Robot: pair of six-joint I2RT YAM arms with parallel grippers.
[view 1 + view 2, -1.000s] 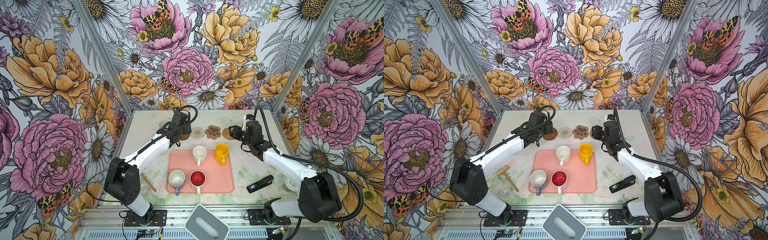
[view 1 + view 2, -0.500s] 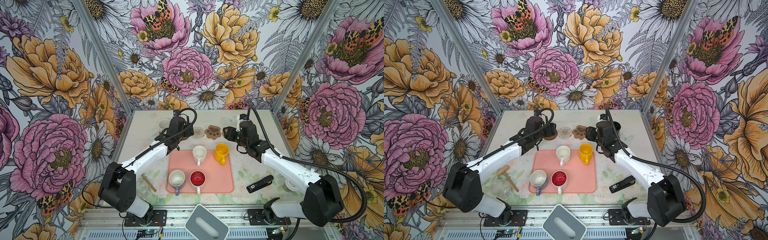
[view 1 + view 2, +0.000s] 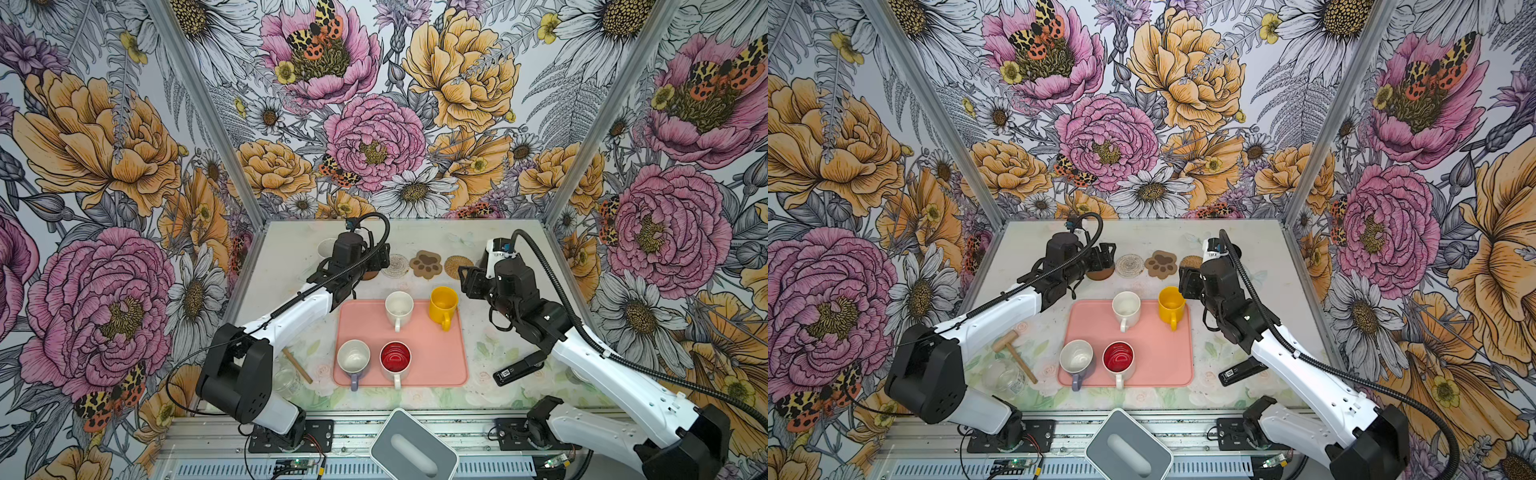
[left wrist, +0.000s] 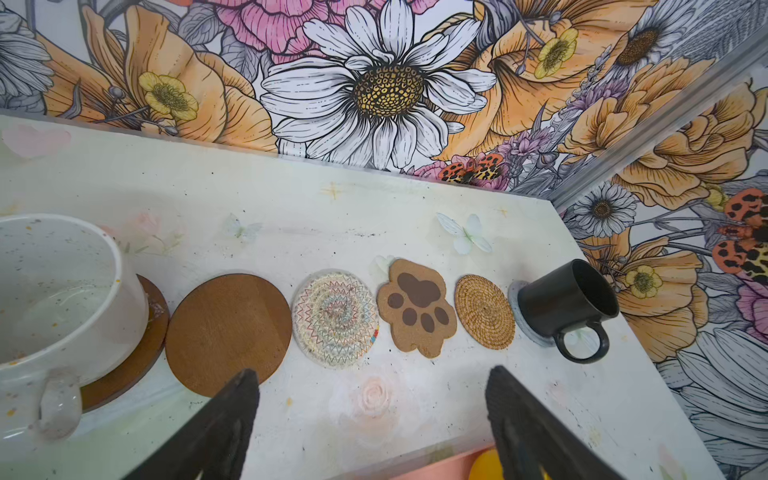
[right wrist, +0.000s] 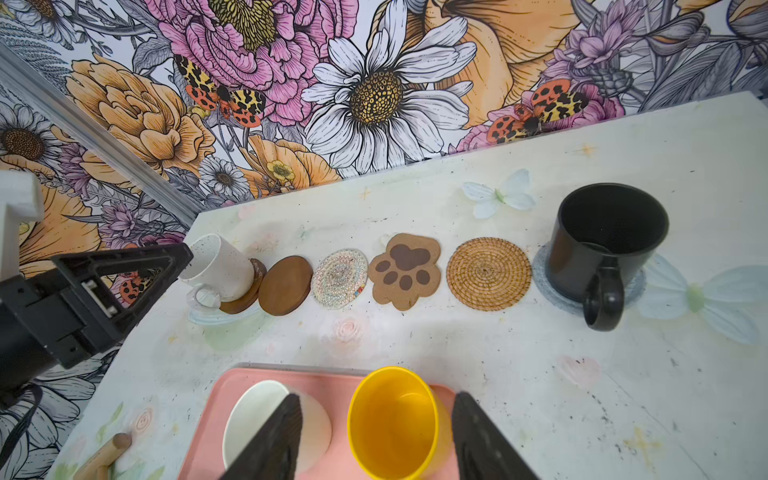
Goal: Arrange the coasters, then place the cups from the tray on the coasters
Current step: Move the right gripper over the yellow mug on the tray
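Top, tray: the tray (image 3: pixel 453 361) is lying at the front middle of the table (image 3: pixel 291 257), carrying four upright cups.
Top, tray cups: the white cup (image 3: pixel 399 305) and yellow cup (image 3: pixel 443 305) are standing along its far edge. The lavender cup (image 3: pixel 353 357) and red-lined cup (image 3: pixel 395 358) are standing along its near edge.
Top, coasters: the woven coaster (image 3: pixel 1130 265), paw coaster (image 3: pixel 1160 263) and rattan coaster (image 3: pixel 1190 262) are lying in a row behind the tray.
Top, left gripper: the left gripper (image 3: pixel 1106 254) is hanging over a brown disc (image 3: pixel 1102 274) at the row's left end.
Top, right gripper: the right gripper (image 3: pixel 467 282) is hovering higher than the yellow cup.
Left wrist, fingers: the fingers (image 4: pixel 232 419) are standing wide apart, holding nothing, with bare table between them.
Left wrist, row: the speckled cup (image 4: pixel 62 291) is sitting on the end disc (image 4: pixel 153 328). Next are lying the free brown disc, the woven, paw and rattan coasters.
Left wrist, far end: the black cup (image 4: pixel 565 299) is standing on the grey-blue coaster (image 4: pixel 523 328).
Right wrist, fingers: the fingers (image 5: pixel 274 436) are standing apart in the air, higher than the yellow cup, not closing on it. Both are well clear of its wall.
Right wrist, tray: the white cup is standing just beside the yellow cup on the tray's far edge.
Right wrist, row: six coasters are lying in one line, with the speckled and black cups standing at opposite ends.
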